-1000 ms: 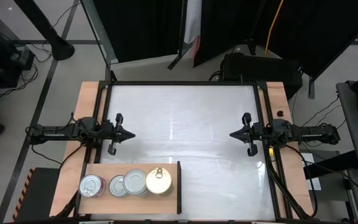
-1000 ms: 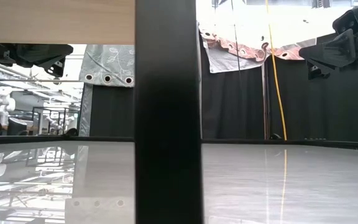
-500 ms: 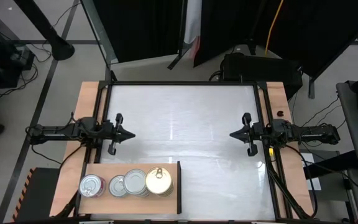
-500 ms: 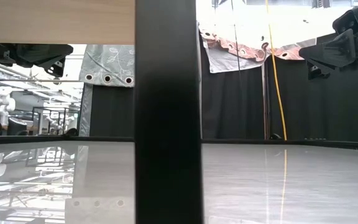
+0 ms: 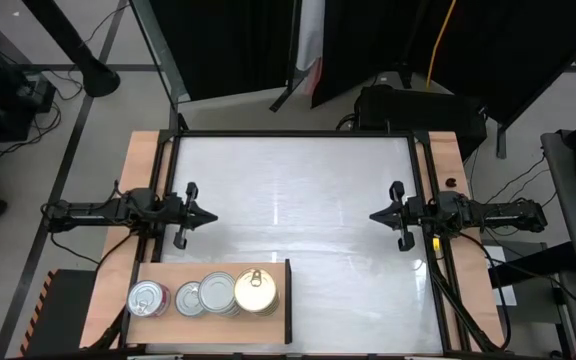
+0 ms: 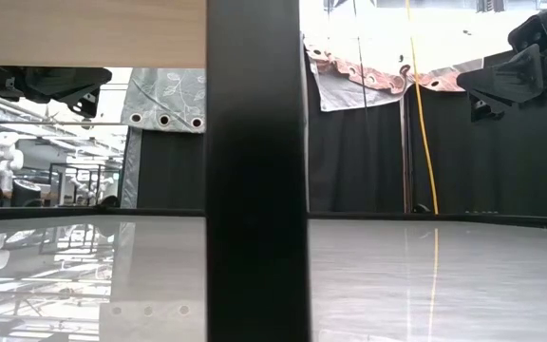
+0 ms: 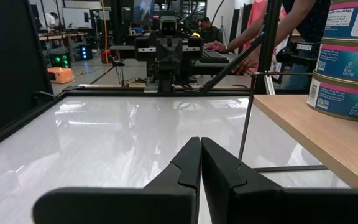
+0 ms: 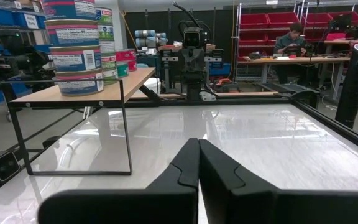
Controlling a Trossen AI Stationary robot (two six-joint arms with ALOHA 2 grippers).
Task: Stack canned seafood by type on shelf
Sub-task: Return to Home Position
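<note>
At the left arm's corner of the large white counter (image 5: 298, 170), the light-brown wooden shelf (image 5: 173, 270) on thin dark legs carries every flat round seafood tin in view. From overhead they read as four stacks side by side. A gold-lidded stack (image 5: 256, 290) stands nearest the shelf's dark upright edge, and a silver-lidded stack (image 5: 219, 291) touches it. A smaller silver lid (image 5: 188, 297) comes next. At the far end is a pull-tab silver lid with a pink-red side (image 5: 147, 297).

The right wrist view shows the nearest stack as blue-and-pink labelled tins (image 8: 73, 53), four high, with green and red labels behind it. The left wrist view shows the same blue-and-pink labels (image 7: 347, 62), one on another, above the board.

The dark left arm (image 5: 128, 208) lies level at the counter's left edge and the dark right arm (image 5: 468, 212) at its right edge. They face each other across the bare middle, well apart from the shelf. Each wrist camera shows its own jaws pressed together with nothing between them.

No tin shows on the counter, so the sorting looks finished, and the one blue-and-pink stack that can be read matches throughout. Whether the other stacks are each of one kind cannot be told from these views. Little seems left beyond the arms settling at rest, and both appear to be parked. A person sits at a bench (image 8: 293, 38) in the room beyond.
</note>
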